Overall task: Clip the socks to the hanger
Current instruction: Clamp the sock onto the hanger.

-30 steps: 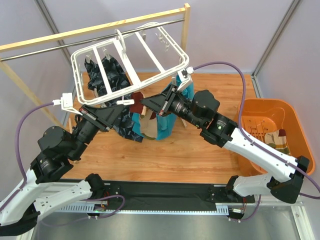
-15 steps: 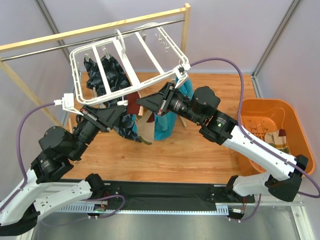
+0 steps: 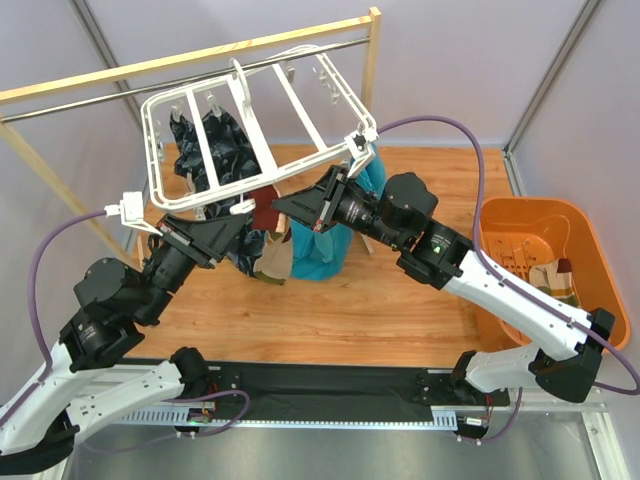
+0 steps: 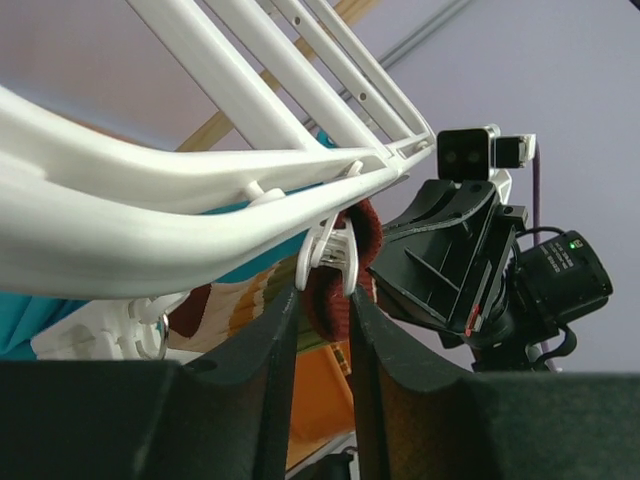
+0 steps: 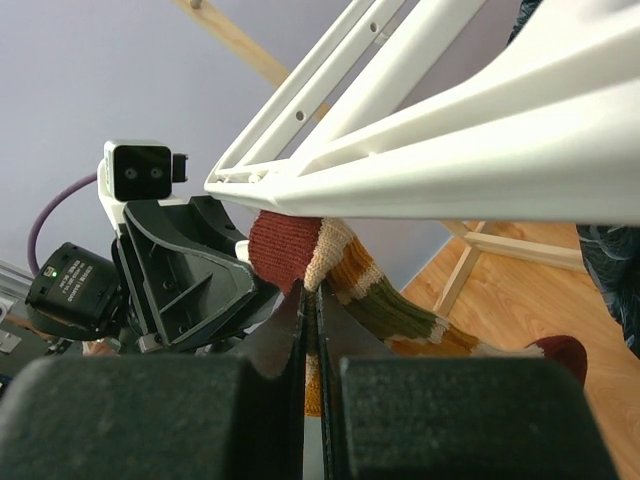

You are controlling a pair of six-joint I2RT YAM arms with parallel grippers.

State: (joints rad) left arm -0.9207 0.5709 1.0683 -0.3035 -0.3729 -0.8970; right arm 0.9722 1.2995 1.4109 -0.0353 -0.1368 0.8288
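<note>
The white hanger [image 3: 258,125] hangs tilted from the rack rail, above both grippers. My right gripper [image 5: 311,295] is shut on a striped sock [image 5: 400,300] with a maroon end, and holds that end up under the frame [image 5: 480,150]. In the top view the sock [image 3: 272,255] hangs below the frame's near edge. My left gripper [image 4: 322,290] grips a white dangling clip [image 4: 328,262] between its fingers. The sock's maroon end [image 4: 368,228] sits in and behind that clip. The two grippers [image 3: 245,215] [image 3: 283,205] nearly meet.
A teal cloth [image 3: 320,250] and a dark navy patterned cloth [image 3: 215,150] hang from the frame. An orange basket [image 3: 530,207] at the right holds another sock [image 3: 555,280]. The wooden rack with its metal rail [image 3: 150,90] stands behind.
My right gripper has moved left with the sock, up to the clip in my left gripper. The frame's near edge has shifted slightly. The sock now hangs further left.
</note>
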